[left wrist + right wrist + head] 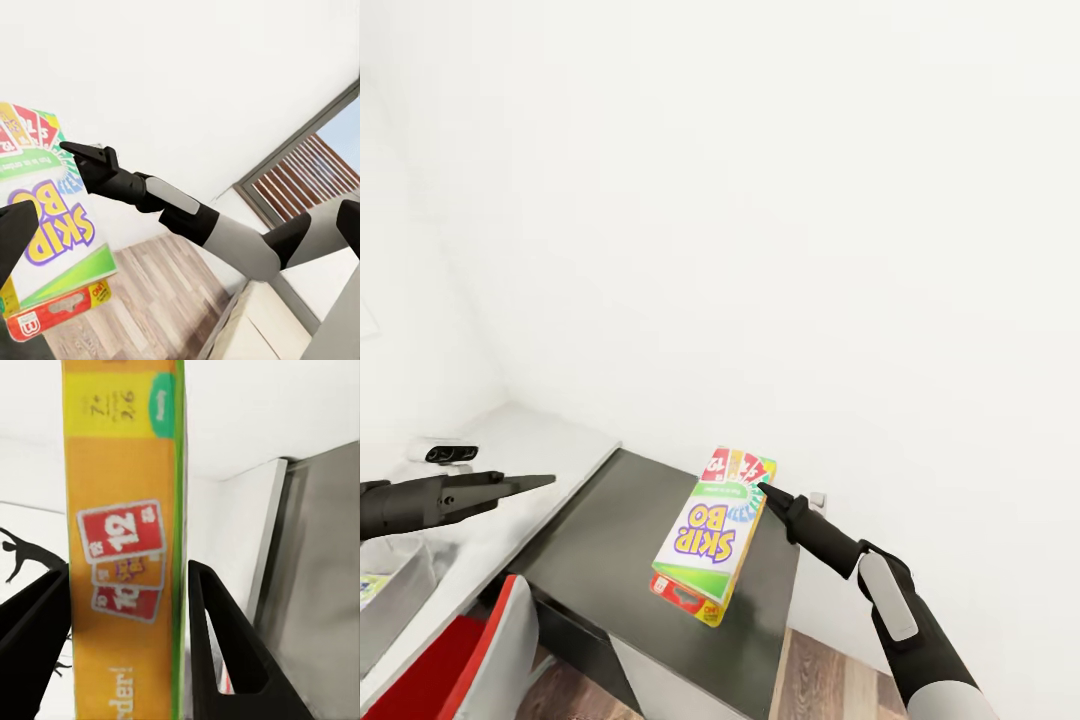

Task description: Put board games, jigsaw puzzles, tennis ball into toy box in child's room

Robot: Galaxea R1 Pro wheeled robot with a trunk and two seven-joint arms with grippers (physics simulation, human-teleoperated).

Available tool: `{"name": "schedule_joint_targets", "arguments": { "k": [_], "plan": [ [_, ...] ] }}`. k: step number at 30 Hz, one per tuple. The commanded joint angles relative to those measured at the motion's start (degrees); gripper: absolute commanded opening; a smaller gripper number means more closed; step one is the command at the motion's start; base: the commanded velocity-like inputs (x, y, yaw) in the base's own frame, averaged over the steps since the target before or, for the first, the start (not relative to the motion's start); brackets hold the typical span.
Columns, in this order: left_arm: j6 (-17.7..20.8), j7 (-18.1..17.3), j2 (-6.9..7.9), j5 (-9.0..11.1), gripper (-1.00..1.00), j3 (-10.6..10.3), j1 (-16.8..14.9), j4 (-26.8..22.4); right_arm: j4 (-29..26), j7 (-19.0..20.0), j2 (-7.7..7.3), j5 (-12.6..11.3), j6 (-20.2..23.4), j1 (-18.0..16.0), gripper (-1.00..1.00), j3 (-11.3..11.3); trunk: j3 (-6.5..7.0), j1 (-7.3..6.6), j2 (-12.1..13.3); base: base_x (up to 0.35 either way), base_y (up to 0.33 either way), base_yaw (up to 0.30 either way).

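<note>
— Where's the board game [708, 535]?

— Clamped edge-on between the right gripper's [763, 489] fingers, held in the air over the table's [600, 540] dark end panel. Its long axis runs from the near lower corner up toward the wall [760, 250], cover facing up and tilted.

— And the left gripper [540, 482]?

— Out over the pale tabletop, holding nothing; I cannot tell its jaw gap. White wall close behind, wood floor [830, 680] beside the table's edge.

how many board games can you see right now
1: a Skip-Bo board game, pinched between the right gripper's fingers and held in the air beside the table. Others may be out of frame.
</note>
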Motion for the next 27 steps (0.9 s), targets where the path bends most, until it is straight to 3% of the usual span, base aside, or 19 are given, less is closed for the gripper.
{"name": "schedule_joint_targets", "arguments": {
  "k": [1,12,27],
  "plan": [
    [0.6,-0.2,0.02,0.0,1.00,0.0,0.0,0.0,0.0,0.1,0.07,-0.2,0.4,-0.1,-1.00,-0.2,-0.12,0.04,-0.1,0.000,0.193,0.282],
    [0.6,-0.2,0.02,0.0,1.00,0.0,0.0,0.0,0.0,0.1,0.07,-0.2,0.4,-0.1,-1.00,-0.1,-0.11,0.04,-0.1,0.000,0.081,0.283],
    [0.6,-0.2,0.02,0.0,1.00,-0.1,0.0,0.0,0.0,0.1,0.07,-0.2,0.4,-0.1,-1.00,-0.1,-0.11,0.04,-0.1,0.000,0.265,0.283]
  ]
}}
